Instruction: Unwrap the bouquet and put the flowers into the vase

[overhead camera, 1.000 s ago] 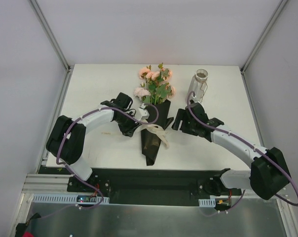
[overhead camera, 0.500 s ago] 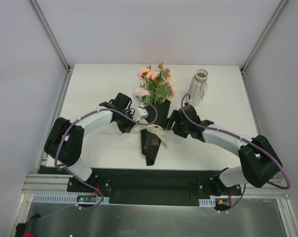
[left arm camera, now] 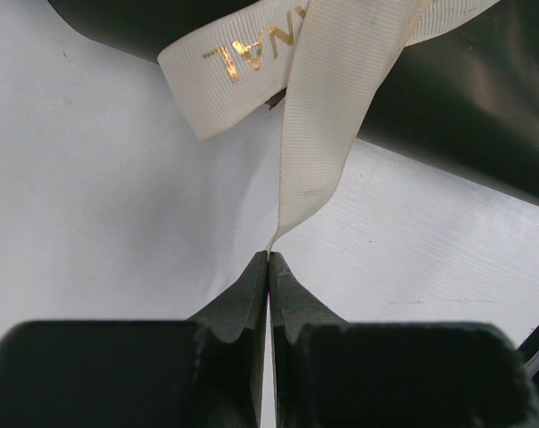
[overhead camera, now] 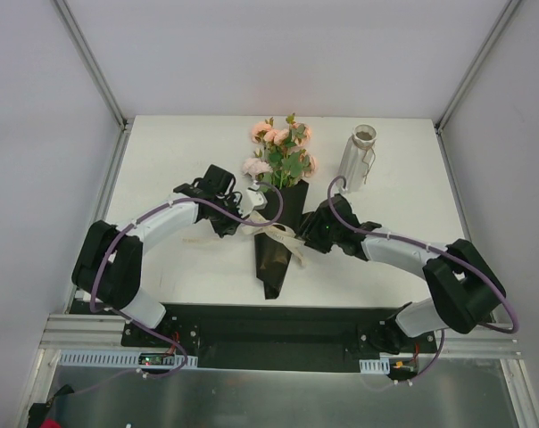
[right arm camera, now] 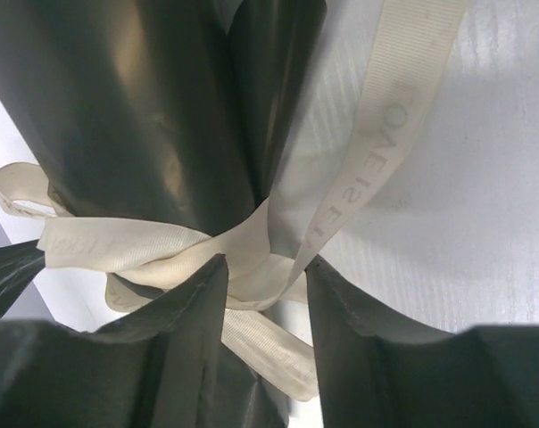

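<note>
The bouquet (overhead camera: 281, 192) lies in the table's middle, its peach-pink flowers (overhead camera: 274, 138) pointing away from me and its black paper cone (overhead camera: 271, 259) toward me. A cream ribbon (overhead camera: 286, 237) is tied round the cone. My left gripper (left arm camera: 269, 259) is shut partway along one ribbon tail (left arm camera: 319, 152), left of the cone. My right gripper (right arm camera: 265, 267) stands open from the right side, its fingers straddling the ribbon knot (right arm camera: 252, 272) against the black paper (right arm camera: 145, 107). The vase (overhead camera: 359, 157) stands upright at the back right, with nothing in its mouth.
White table (overhead camera: 180, 152) with metal frame posts at the back corners. The cone's pointed end reaches close to the table's front edge (overhead camera: 269, 301). Both arms curve in from the near corners toward the bouquet.
My left gripper has shut on the ribbon tail and risen slightly. My right arm has slid left up to the cone, and its jaws have narrowed round the knot.
</note>
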{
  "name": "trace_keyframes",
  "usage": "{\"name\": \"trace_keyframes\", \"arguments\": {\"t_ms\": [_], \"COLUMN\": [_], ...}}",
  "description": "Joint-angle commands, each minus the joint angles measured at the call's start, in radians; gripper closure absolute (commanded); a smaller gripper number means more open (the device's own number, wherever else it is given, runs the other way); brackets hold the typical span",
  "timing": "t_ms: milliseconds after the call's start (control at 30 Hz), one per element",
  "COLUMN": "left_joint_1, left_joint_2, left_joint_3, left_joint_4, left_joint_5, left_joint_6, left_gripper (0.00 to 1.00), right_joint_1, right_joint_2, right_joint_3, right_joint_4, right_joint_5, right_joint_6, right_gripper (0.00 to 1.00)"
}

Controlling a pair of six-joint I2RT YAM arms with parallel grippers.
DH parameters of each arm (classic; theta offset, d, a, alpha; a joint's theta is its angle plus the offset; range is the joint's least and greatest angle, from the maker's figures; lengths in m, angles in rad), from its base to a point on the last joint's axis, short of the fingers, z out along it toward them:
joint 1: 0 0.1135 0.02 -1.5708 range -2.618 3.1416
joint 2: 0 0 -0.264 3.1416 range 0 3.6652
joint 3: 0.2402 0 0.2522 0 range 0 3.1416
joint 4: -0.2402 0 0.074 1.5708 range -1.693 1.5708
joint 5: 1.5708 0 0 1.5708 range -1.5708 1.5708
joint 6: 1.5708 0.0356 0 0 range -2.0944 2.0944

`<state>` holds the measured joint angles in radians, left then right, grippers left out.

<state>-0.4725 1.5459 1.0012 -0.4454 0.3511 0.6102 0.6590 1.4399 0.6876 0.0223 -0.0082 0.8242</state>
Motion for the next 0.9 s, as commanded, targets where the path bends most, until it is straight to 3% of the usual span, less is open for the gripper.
{"name": "trace_keyframes", "arguments": {"t_ms": [0, 133, 267, 367, 467, 500, 667, 867], "left_joint_1": [-0.008, -0.008, -0.005, 0.011, 0.090, 0.163, 0.385, 0.584], "left_joint_2": [-0.053, -0.067, -0.072, -0.084, -0.110, -0.115, -0.150, -0.190], "left_joint_3": [-0.003, -0.007, -0.004, 0.011, 0.049, 0.063, 0.134, 0.175], "left_joint_4": [-0.003, -0.004, -0.006, -0.019, -0.044, -0.050, -0.079, -0.076], "left_joint_5": [-0.020, -0.038, -0.072, -0.110, -0.124, -0.121, -0.155, -0.319], "left_joint_6": [-0.010, -0.010, -0.036, -0.066, -0.113, -0.140, -0.191, -0.280], "left_gripper": [1.00, 1.00, 1.00, 1.00, 1.00, 1.00, 1.00, 1.00], "right_joint_1": [0.004, 0.004, -0.002, -0.022, -0.059, -0.076, -0.289, -0.516], "right_joint_2": [0.022, -0.004, -0.090, -0.188, -0.310, -0.340, -0.527, -0.647], "right_joint_3": [0.023, 0.017, 0.012, 0.013, 0.021, 0.029, 0.036, 0.079], "right_joint_4": [0.036, 0.028, -0.018, -0.102, -0.211, -0.240, -0.418, -0.525], "right_joint_5": [0.002, 0.032, 0.079, 0.140, 0.235, 0.282, 0.352, 0.431], "right_joint_6": [0.033, 0.026, -0.013, -0.062, -0.121, -0.166, -0.266, -0.370], "right_gripper": [0.61, 0.83, 0.99, 0.99, 0.99, 0.99, 0.99, 0.99]}}
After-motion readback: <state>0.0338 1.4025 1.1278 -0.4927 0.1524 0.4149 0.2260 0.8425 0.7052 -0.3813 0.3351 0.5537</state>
